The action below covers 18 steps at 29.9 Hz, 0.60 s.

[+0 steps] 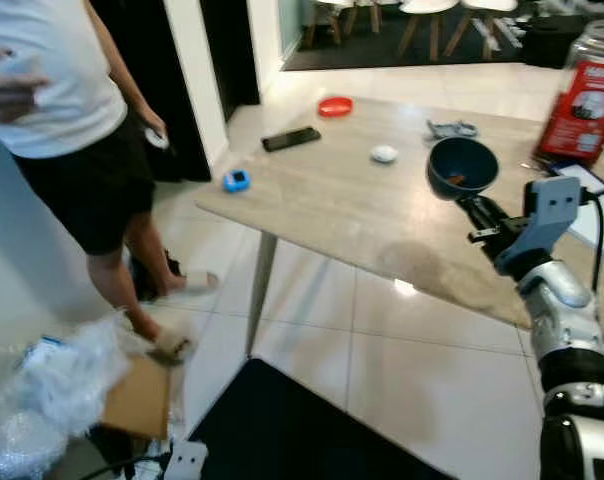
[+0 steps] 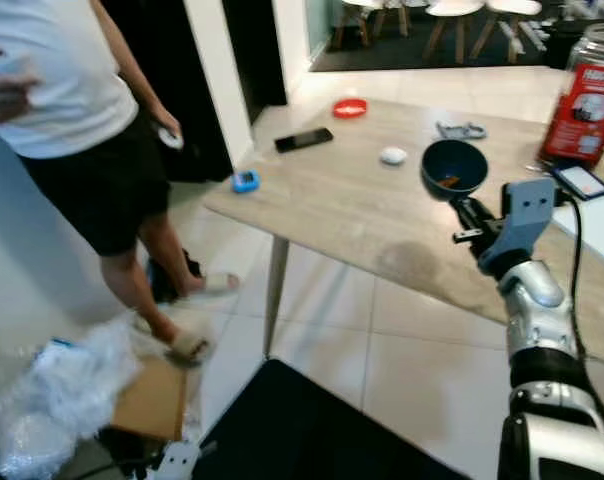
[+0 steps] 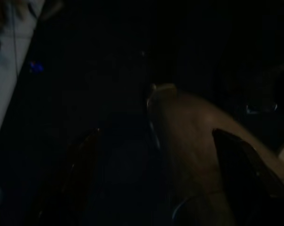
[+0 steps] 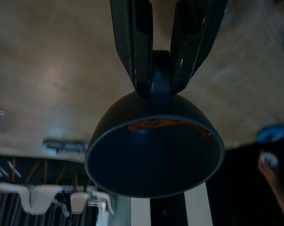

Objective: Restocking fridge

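My right gripper (image 1: 475, 205) is shut on the side handle of a dark blue bowl (image 1: 462, 166) and holds it about upright above the wooden table (image 1: 332, 200). In the right wrist view the bowl (image 4: 153, 155) has an orange-brown smear of food inside, and both black fingers (image 4: 132, 42) clamp its handle. The left wrist view is very dark; a brownish rounded shape (image 3: 193, 155) lies between dim finger outlines.
On the table lie a black phone (image 1: 291, 138), a red lid (image 1: 335, 106), a small white object (image 1: 384, 153), a blue gadget (image 1: 236, 180) and a big red-labelled jar (image 1: 588, 95). A person (image 1: 72, 120) stands at left. Crumpled plastic and cardboard (image 1: 92, 395) cover the floor.
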Available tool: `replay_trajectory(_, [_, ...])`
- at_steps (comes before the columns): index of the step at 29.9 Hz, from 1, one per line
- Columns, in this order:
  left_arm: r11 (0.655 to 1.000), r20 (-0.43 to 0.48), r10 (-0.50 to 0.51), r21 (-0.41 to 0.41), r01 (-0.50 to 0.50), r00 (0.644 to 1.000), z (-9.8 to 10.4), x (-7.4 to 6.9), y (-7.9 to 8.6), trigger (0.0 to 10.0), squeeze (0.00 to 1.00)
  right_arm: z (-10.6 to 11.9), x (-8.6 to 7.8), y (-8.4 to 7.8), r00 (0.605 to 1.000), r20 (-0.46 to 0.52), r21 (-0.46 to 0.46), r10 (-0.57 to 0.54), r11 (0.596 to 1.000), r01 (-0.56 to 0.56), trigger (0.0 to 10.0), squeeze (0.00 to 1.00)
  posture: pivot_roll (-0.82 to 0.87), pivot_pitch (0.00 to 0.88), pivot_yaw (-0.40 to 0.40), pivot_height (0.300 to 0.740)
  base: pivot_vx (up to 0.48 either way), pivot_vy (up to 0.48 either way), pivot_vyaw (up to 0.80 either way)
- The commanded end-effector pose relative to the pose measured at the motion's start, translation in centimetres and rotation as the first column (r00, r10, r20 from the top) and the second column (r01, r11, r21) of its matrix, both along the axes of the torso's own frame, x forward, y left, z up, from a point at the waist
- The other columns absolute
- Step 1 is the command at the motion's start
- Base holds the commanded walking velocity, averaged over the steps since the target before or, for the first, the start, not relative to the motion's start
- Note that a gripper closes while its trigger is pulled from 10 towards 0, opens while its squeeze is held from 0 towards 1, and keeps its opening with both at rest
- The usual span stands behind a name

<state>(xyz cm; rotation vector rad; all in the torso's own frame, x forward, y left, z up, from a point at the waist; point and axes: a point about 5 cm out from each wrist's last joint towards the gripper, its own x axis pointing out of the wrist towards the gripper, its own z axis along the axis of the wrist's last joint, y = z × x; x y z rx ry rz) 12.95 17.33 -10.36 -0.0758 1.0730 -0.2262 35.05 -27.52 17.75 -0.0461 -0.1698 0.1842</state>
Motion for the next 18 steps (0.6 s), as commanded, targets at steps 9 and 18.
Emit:
replay_trajectory(9, [1.000,-0.027,-0.015,0.015,0.016,1.000,-0.2,-0.5,0.3,10.0,0.00,0.0,0.1,-0.3,0.999,0.001,0.002,-0.046,0.999,0.046,10.0,0.00,-0.03,0.000,0.077,0.740,-0.310,0.000,0.00])
replay_trajectory(18, [1.000,-0.021,-0.012,0.011,0.012,1.000,-0.1,-0.3,0.3,10.0,0.00,-0.8,-0.9,-3.5,0.972,-0.046,-0.047,-0.231,0.972,0.229,10.0,0.00,-0.03,0.000,0.085,0.740,-0.235,0.000,0.00])
